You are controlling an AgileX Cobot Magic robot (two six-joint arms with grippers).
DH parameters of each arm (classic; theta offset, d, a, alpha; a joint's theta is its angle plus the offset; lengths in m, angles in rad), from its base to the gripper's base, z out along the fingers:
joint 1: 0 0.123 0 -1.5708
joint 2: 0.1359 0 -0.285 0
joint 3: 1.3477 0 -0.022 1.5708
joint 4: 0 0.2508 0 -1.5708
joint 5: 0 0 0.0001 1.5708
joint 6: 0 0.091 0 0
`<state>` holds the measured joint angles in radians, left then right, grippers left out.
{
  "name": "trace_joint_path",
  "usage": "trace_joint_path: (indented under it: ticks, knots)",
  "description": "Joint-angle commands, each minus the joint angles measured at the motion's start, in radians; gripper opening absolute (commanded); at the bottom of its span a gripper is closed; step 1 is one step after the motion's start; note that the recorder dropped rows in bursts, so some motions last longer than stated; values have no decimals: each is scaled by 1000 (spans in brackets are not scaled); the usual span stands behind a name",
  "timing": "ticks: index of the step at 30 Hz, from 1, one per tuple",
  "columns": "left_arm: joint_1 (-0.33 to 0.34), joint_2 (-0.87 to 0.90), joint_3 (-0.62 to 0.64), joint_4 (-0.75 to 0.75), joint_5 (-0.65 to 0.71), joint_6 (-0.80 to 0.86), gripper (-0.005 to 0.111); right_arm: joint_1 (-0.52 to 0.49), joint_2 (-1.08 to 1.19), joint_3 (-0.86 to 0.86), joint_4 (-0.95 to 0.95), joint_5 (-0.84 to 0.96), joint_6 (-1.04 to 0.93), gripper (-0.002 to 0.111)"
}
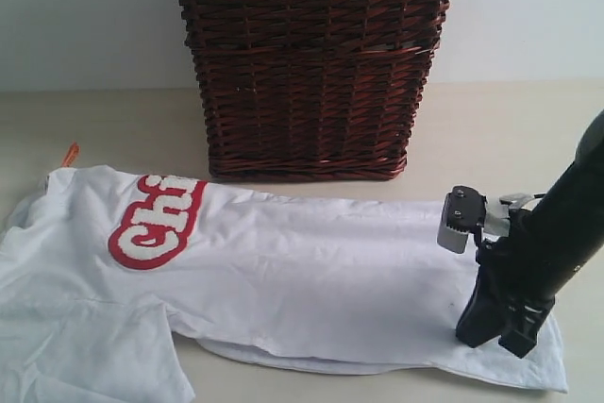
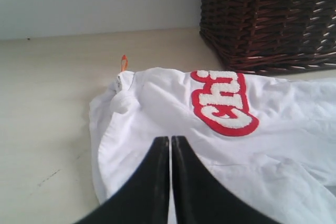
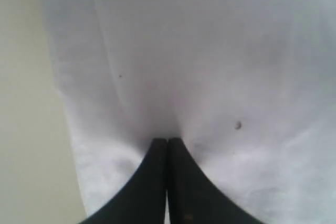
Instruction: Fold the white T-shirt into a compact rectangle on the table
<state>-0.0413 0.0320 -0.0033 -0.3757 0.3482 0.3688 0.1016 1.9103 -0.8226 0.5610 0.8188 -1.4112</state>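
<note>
White T-shirt (image 1: 311,280) seems folded lengthwise on the counter (image 1: 104,129); crosswise folds remain. The right gripper (image 3: 167,142) has its jaws pinching the hem end, and the left gripper (image 2: 170,141) has its jaws together.

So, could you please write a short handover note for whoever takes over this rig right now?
Left claw: shut, over the collar end of the white T-shirt; no grip on cloth visible.
Right claw: shut, apparently pinching puckered cloth at the hem end.
Things: shirt lies stretched out on the table in front of the wicker basket, red lettering up.
Done: seems folded once lengthwise; the lettering is cut off at the fold.
Left: tuck the loose sleeve, fold hem towards collar into a compact rectangle.
</note>
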Motion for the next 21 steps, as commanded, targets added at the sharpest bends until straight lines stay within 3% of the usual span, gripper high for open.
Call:
trace_joint_path:
  ticks: [1,5,12,17,21]
  knots:
    - [3,-7,3,-3,-2,-4,4,-8,51,15,-447,-208,195,0]
    - [3,-7,3,-3,-2,-4,4,-24,58,15,-659,-234,375,0]
    - [3,-7,3,-3,-2,-4,4,-103,54,15,-857,-299,626,0]
    - [3,-7,3,-3,-2,-6,4,-115,-26,15,-838,-309,630,0]
    - [3,-7,3,-3,-2,-6,4,-113,-153,15,-679,-370,474,0]
